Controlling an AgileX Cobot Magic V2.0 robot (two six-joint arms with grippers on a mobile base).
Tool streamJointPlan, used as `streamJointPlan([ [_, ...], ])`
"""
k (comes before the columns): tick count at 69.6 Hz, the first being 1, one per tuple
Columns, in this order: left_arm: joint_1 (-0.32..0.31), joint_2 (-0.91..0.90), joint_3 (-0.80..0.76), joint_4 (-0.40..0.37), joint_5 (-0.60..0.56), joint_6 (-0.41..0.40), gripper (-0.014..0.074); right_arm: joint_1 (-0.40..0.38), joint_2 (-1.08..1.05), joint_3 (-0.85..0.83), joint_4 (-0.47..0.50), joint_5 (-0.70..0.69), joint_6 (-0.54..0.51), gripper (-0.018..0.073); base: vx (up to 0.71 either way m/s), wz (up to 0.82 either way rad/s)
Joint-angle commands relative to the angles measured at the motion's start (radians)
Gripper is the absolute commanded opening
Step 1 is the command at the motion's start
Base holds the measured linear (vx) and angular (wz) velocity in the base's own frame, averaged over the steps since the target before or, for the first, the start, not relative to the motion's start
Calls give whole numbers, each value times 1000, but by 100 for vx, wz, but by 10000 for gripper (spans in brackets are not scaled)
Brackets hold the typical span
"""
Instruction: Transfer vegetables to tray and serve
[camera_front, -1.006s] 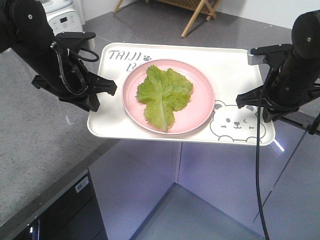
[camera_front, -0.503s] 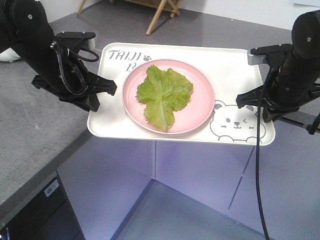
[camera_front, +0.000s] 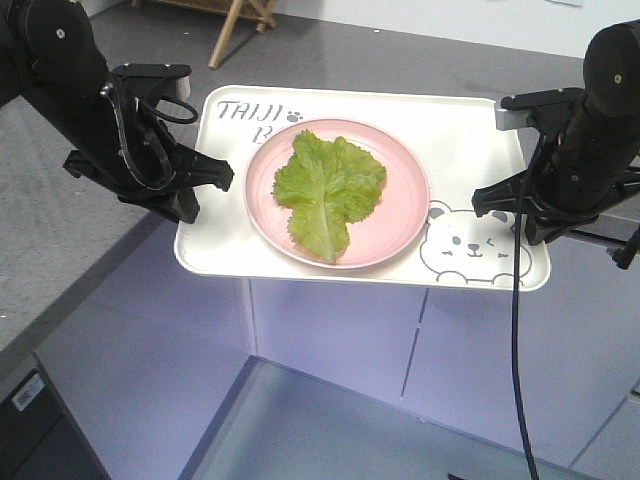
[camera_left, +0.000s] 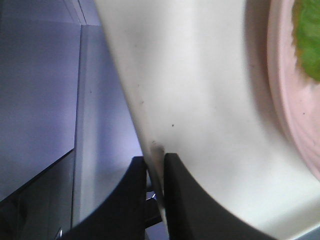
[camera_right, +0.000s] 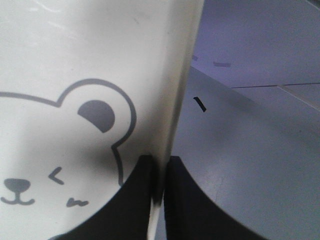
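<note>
The vegetables, one ruffled green lettuce leaf (camera_front: 328, 190), lie on a round pink plate (camera_front: 405, 215) on the cream tray (camera_front: 470, 150), which hangs in the air above the floor. My left gripper (camera_front: 215, 175) is shut on the tray's left rim, and the left wrist view shows its jaws (camera_left: 156, 165) pinching the rim of the tray (camera_left: 200, 100), with the plate (camera_left: 290, 110) and leaf (camera_left: 307, 40) at the right. My right gripper (camera_front: 490, 200) is shut on the right rim. In the right wrist view its jaws (camera_right: 161, 165) clamp the tray edge (camera_right: 180, 100) beside the winking bear face (camera_right: 75, 130).
A grey counter (camera_front: 60, 240) runs along the left, with a dark appliance front (camera_front: 30, 420) below it. Wooden stand legs (camera_front: 245, 15) show at the top. Pale cabinet panels (camera_front: 340, 330) and grey floor (camera_front: 350, 430) lie under the tray.
The counter, wooden stand and cabinets have slid leftward behind the tray. Both grippers and the tray keep the same place and hold in view.
</note>
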Motion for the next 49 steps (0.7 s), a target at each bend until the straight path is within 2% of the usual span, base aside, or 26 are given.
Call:
streamJointPlan([
  [1, -23, -58, -39, -149, -82, 26, -6, 17, -56, -32, 89, -68, -36, -10, -5, -29],
  [49, -23, -58, -39, -149, -82, 26, -6, 17, -56, -32, 89, -68, -36, -10, -4, -26],
])
